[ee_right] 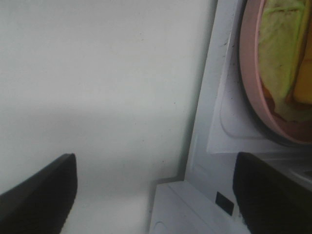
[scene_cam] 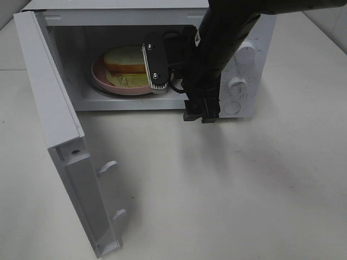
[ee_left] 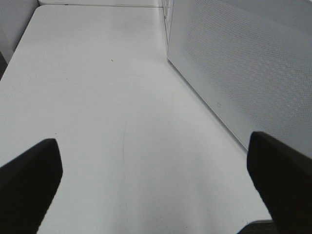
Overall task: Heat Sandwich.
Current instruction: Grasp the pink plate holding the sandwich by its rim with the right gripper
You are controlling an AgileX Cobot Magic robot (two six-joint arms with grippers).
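— Where's the sandwich [scene_cam: 126, 59]?

— Inside the microwave [scene_cam: 259, 81], lying on the plate [scene_cam: 103, 81]. From the high camera I see white bread on top and pale green filling beneath. My right arm [scene_cam: 217, 43] covers its right end, so I can't see that corner.

— And the door [scene_cam: 49, 108]?

— Swung wide open, on the left. Its lower corner runs to the frame edge.

— What's the right gripper [ee_right: 156, 195] doing?

— It's spread wide and holding nothing. On its wrist camera both fingers are just dark blurs at the picture's edge, with bare table [ee_right: 97, 73] and the microwave's front sill between them. The plate's rim and a strip of filling are cut off at the corner. From above I only make out one finger [scene_cam: 153, 62], right of the sandwich, in front of the microwave by the control panel's left edge.

— Left gripper [ee_left: 156, 180]?

— Also fully released, empty. I get the finger ends only, over white table, with the microwave door's perforated outer face near. That arm doesn't appear in the high view.

— The controls?

— Two knobs [scene_cam: 246, 53] peek out beside my arm. Any markings are too small to read.
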